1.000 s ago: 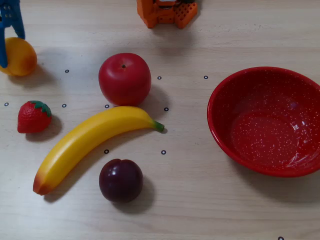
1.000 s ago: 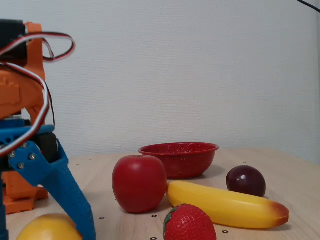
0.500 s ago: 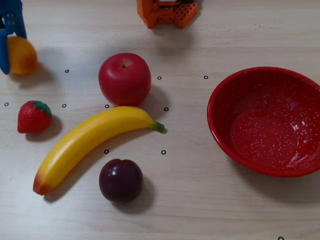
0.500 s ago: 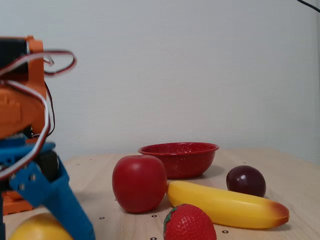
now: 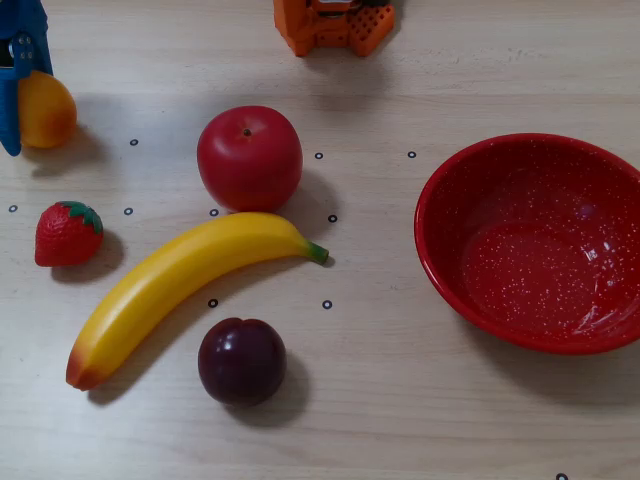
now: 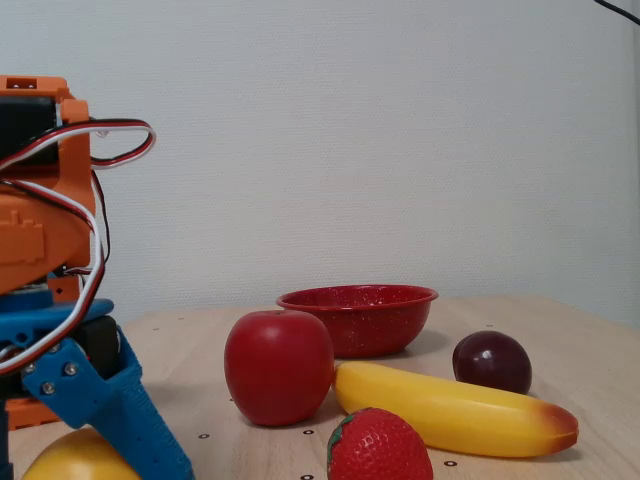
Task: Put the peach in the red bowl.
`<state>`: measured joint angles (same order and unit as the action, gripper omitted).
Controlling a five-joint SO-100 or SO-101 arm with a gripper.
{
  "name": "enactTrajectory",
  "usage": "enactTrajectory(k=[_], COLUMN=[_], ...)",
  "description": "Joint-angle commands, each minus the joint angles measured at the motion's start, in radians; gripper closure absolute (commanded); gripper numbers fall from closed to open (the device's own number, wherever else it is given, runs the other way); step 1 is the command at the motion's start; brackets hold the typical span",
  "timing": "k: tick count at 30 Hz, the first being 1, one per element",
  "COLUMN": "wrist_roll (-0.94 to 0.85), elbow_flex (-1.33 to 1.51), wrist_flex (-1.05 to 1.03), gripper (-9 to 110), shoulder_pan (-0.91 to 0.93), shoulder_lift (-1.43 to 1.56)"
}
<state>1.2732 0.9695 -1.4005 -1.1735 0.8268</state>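
- Since a second ago the peach sits a little higher and further right in the overhead view, and more of it is covered by the blue claw; the other fruits and the bowl lie as they did.
- At the far left edge of the overhead view, the peach rests between the blue fingers, one of them pressed against its left side.
- From the fixed view only its yellow top shows, at the bottom left corner, with a blue finger slanting down just beside it.
- Claw state: it looks closed around the peach, though the second finger is cut off by the frame edge.
- A strawberry lies near the peach, below it in the overhead view.
- Right of these come the red apple, the banana touching the apple's lower side, and the plum just below the banana.
- Well apart, on the right side of the desk, stands the red bowl, with nothing in it.
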Motion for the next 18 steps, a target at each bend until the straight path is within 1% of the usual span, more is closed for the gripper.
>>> enactTrajectory(k=[1,3,7,13,16,18], wrist_roll=[0.009,0.017,0.017,0.034,0.060,0.055], elbow_flex=[-0.028,-0.028,-0.026,-0.026,-0.026,-0.032], wrist_flex=[0.018,0.018,0.018,0.017,0.008,-0.012], gripper=[61,61,68,86,101,101], shoulder_pan=[0.034,0.034,0.034,0.034,0.034,0.029], shoulder_lift=[0.040,0.038,0.038,0.037,0.035,0.035])
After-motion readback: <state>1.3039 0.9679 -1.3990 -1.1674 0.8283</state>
